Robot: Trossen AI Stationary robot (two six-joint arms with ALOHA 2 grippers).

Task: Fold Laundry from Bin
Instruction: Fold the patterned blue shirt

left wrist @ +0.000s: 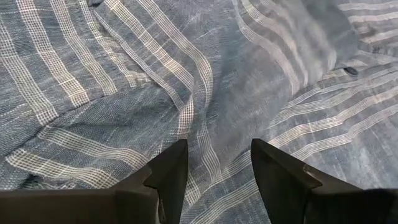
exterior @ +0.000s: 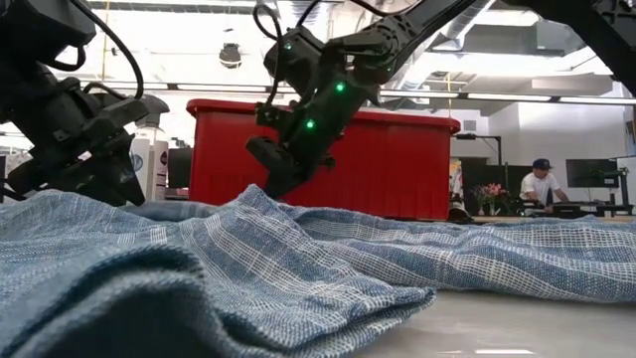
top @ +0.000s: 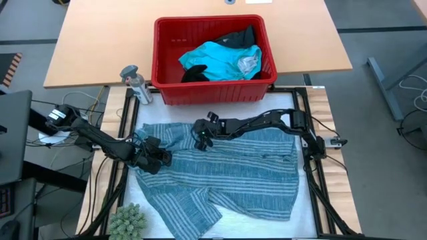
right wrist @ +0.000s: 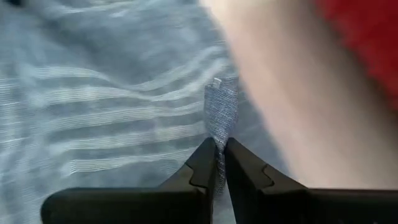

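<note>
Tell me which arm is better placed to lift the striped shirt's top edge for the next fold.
Probably the right. The right gripper is already shut on a pinched fold of the blue-grey striped cloth shirt at its edge nearest the red plastic bin. The left gripper hovers open over the shirt, gripping nothing.

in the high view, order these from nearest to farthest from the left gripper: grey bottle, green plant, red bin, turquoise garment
From the left gripper:
1. Green plant, at the table's near edge, and grey bottle, beside the bin: too close to call.
2. Red bin, behind the striped shirt.
3. Turquoise garment, inside it.
</note>
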